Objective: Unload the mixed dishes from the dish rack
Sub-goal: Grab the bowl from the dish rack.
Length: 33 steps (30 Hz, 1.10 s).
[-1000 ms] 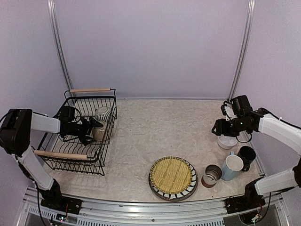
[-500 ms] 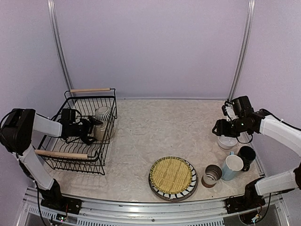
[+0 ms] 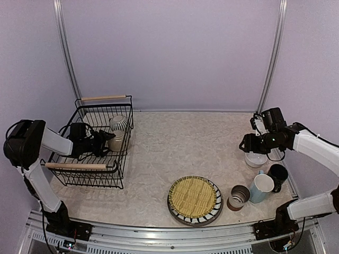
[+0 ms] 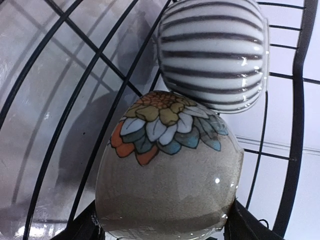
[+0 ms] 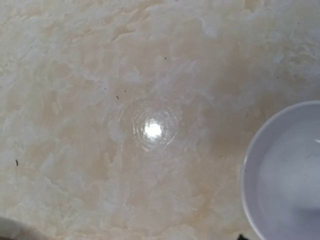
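The black wire dish rack [image 3: 125, 159] stands at the left with a beige flowered bowl [image 3: 115, 142] and a grey-striped pot [image 3: 118, 123] inside. My left gripper [image 3: 108, 143] reaches into it. In the left wrist view the beige flowered bowl [image 4: 165, 190] fills the space between my fingers, which press on both its sides, and the grey-striped pot [image 4: 212, 55] lies just beyond. My right gripper [image 3: 247, 144] hovers open over bare table beside the white bowl [image 3: 256, 159]. That white bowl [image 5: 285, 170] shows at the right edge of the right wrist view.
On the table at the front right stand a black mug [image 3: 277, 173], a light blue mug [image 3: 261, 188] and a brown-white cup [image 3: 238, 197]. A yellow woven mat [image 3: 193, 194] lies on the striped plate [image 3: 177, 216] near the front middle. Rack wires surround my left gripper.
My left jaws have come in onto the beige bowl. The rack has shifted, its near wooden handle now higher and further right. The right arm has not moved.
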Each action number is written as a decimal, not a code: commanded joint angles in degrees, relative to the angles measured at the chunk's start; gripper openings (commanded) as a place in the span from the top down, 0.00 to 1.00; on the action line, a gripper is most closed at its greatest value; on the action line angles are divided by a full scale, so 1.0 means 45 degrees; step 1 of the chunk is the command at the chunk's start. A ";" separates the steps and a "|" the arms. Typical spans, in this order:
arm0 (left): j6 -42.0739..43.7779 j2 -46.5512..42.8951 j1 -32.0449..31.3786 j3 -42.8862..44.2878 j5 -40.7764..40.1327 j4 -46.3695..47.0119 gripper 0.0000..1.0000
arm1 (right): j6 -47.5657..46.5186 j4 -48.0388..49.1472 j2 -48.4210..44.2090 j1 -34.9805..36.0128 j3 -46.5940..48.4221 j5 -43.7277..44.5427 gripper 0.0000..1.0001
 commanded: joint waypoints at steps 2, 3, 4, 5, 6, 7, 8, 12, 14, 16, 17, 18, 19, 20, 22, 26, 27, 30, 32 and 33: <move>0.0192 0.0338 -0.0022 -0.0311 -0.0916 -0.1685 0.39 | 0.0088 -0.0046 -0.0162 0.0094 -0.0110 -0.0031 0.38; 0.0222 0.0227 -0.0012 -0.0315 -0.0909 -0.1719 0.41 | 0.0096 -0.0050 -0.0198 0.0097 -0.0097 -0.0032 0.38; 0.0279 0.0125 -0.0013 -0.0331 -0.0937 -0.1799 0.44 | 0.0097 -0.0062 -0.0234 0.0095 -0.0096 -0.0029 0.38; 0.0370 -0.0056 -0.0023 -0.0352 -0.1014 -0.1904 0.47 | 0.0102 -0.0098 -0.0287 0.0104 -0.0095 -0.0017 0.38; 0.0461 -0.0224 -0.0012 -0.0372 -0.1087 -0.2086 0.49 | 0.0110 -0.0129 -0.0338 0.0100 -0.0100 0.0014 0.38; 0.0561 -0.0549 0.0007 -0.0389 -0.1147 -0.2282 0.52 | 0.0108 -0.0160 -0.0374 0.0100 -0.0096 0.0018 0.38; 0.0704 -0.0831 0.0016 -0.0411 -0.1204 -0.2468 0.54 | 0.0103 -0.0193 -0.0407 0.0097 -0.0103 0.0040 0.38; 0.1120 -0.2095 0.0172 -0.0525 -0.1435 -0.3358 0.61 | 0.0155 -0.0175 -0.0489 0.0114 -0.0078 0.0028 0.38; 0.1177 -0.2702 0.0300 -0.0656 -0.1375 -0.3550 0.64 | 0.0167 -0.0146 -0.0451 0.0114 -0.0035 -0.0007 0.38; 0.1175 -0.3197 0.0447 -0.0787 -0.1219 -0.3679 0.65 | 0.0158 -0.0124 -0.0383 0.0121 0.0042 -0.0048 0.38; 0.1175 -0.3511 0.0521 -0.0844 -0.1087 -0.3760 0.65 | 0.0178 -0.0101 -0.0346 0.0142 0.0076 -0.0065 0.38; 0.1175 -0.3755 0.0627 -0.0870 -0.0993 -0.3849 0.66 | 0.0192 -0.0064 -0.0318 0.0161 0.0107 -0.0075 0.37; 0.1170 -0.3946 0.0692 -0.0918 -0.0925 -0.3965 0.66 | 0.0204 -0.0032 -0.0298 0.0168 0.0123 -0.0105 0.37; 0.1174 -0.4298 0.0705 -0.0963 -0.0849 -0.4052 0.67 | 0.0230 -0.0021 -0.0276 0.0199 0.0152 -0.0124 0.37; 0.1155 -0.4846 0.1146 -0.1050 -0.0681 -0.4238 0.67 | 0.0257 0.0022 -0.0234 0.0273 0.0210 -0.0129 0.37; 0.1131 -0.5936 0.1684 -0.1069 -0.0262 -0.4677 0.67 | 0.0321 0.0104 -0.0105 0.0466 0.0323 -0.0110 0.37; 0.1106 -0.6182 0.1796 -0.1045 -0.0129 -0.4752 0.67 | 0.0323 0.0128 -0.0064 0.0509 0.0360 -0.0100 0.37; 0.0849 -0.6603 0.2147 -0.1039 0.0410 -0.4710 0.67 | 0.0386 0.0146 0.0059 0.0690 0.0483 -0.0073 0.36; 0.0739 -0.7022 0.2260 -0.0968 0.0708 -0.4579 0.67 | 0.0442 0.0179 0.0115 0.0831 0.0603 -0.0044 0.35; 0.0744 -0.7224 0.2292 -0.0822 0.0906 -0.4522 0.68 | 0.0465 0.0186 0.0123 0.0924 0.0680 -0.0033 0.34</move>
